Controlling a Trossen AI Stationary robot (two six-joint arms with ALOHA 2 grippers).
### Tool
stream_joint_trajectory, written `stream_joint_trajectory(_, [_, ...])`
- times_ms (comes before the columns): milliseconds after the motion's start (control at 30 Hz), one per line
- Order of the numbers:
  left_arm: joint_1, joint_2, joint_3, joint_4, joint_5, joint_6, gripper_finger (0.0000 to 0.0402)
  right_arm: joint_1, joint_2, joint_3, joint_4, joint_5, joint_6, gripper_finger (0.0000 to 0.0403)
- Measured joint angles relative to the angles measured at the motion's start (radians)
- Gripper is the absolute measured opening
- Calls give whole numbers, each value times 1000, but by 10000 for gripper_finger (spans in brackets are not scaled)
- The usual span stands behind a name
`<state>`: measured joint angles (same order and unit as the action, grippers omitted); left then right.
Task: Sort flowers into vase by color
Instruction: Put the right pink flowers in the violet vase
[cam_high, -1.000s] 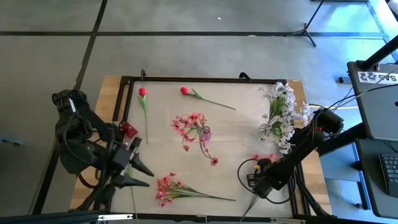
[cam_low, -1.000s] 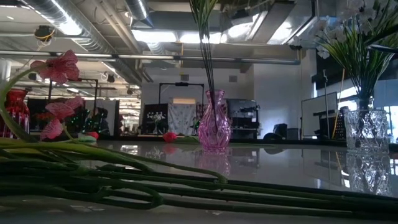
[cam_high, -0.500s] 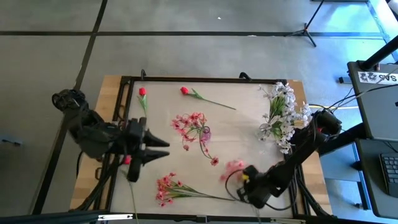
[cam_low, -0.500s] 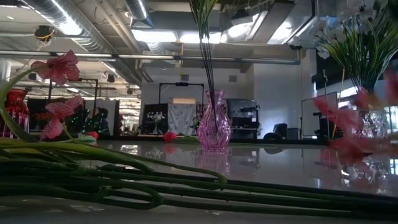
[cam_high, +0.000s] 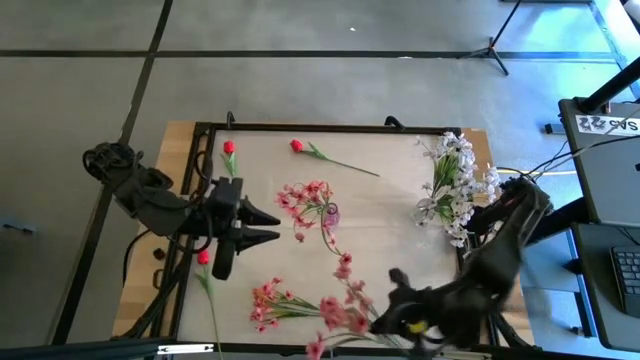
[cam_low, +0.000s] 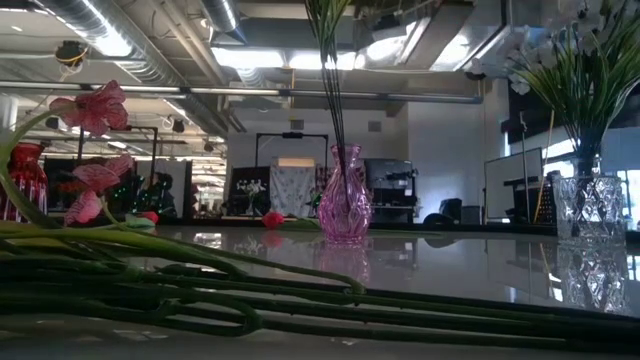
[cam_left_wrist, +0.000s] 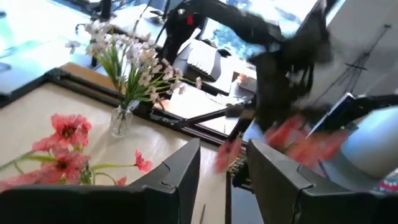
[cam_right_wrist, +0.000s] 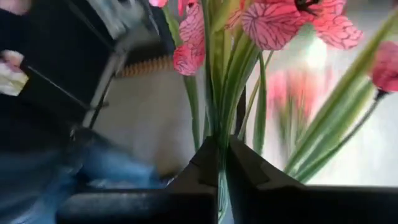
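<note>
Right pincer (cam_high: 385, 322) now raised over the near edge of the table (cam_high: 390, 215), clamped on the green stems of a pink spray (cam_high: 340, 305), having swept across from beside the clear vase (cam_high: 436, 212) of white flowers (cam_high: 455, 180). Means one pink bunch lifted and ready to carry toward the pink vase (cam_high: 330, 213) mid-table. Left pincer (cam_high: 272, 224) moved inward, fingers apart and empty, near that vase. Another pink spray (cam_high: 272, 303) and three red buds (cam_high: 229, 146) not yet sorted.
</note>
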<state>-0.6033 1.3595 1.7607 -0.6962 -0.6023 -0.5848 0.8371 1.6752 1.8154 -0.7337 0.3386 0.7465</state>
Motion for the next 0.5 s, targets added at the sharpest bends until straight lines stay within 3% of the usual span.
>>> stream_joint_trajectory(133, [0,-3,0,2,3,79,130,0,-2,222,3,203,-419,11])
stream_joint_trajectory(233, [7,-3,0,2,3,141,130,-28,-3,349,1,473,-588,14])
stream_joint_trajectory(300, [10,-3,0,2,2,174,130,-75,-14,400,-10,558,-692,10])
stream_joint_trajectory(400, [10,-3,0,2,2,226,130,-196,-46,410,-45,536,-747,6])
stream_joint_trajectory(500, [10,-3,0,2,2,253,130,-371,-79,370,-59,333,-722,11])
